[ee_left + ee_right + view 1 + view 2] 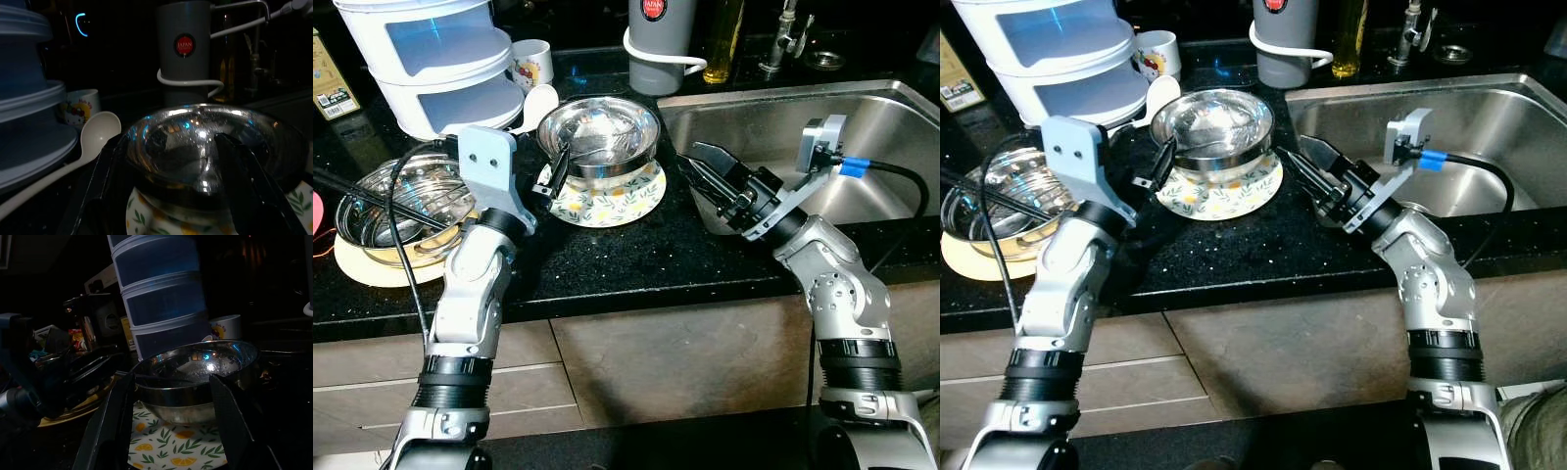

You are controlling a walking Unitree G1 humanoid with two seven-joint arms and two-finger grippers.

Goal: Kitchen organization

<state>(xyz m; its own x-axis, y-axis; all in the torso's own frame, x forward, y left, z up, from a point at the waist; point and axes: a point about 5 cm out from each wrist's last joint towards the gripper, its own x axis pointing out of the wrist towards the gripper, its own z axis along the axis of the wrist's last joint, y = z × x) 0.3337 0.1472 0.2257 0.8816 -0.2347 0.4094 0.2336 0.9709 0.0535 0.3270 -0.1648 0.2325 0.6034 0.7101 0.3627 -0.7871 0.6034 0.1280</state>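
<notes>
A steel bowl [599,132] rests on a round plate with a lemon-and-leaf print [607,199] in the middle of the black counter. My left gripper [551,176] is at the bowl's left side, open, its fingertips close to the rim. In the left wrist view the bowl [205,147] looms just past the spread fingers [107,176]. My right gripper [703,171] hovers open to the right of the plate, near the sink's edge, pointing at the bowl [195,372]. Nothing is held in either gripper.
At the left, another steel bowl with wire utensils [396,206] sits on a cream plate. Behind stand stacked white containers [435,59], a cartoon mug [531,64], a white spoon [538,103], a grey jug [661,44] and an oil bottle [724,39]. The steel sink [871,117] lies right.
</notes>
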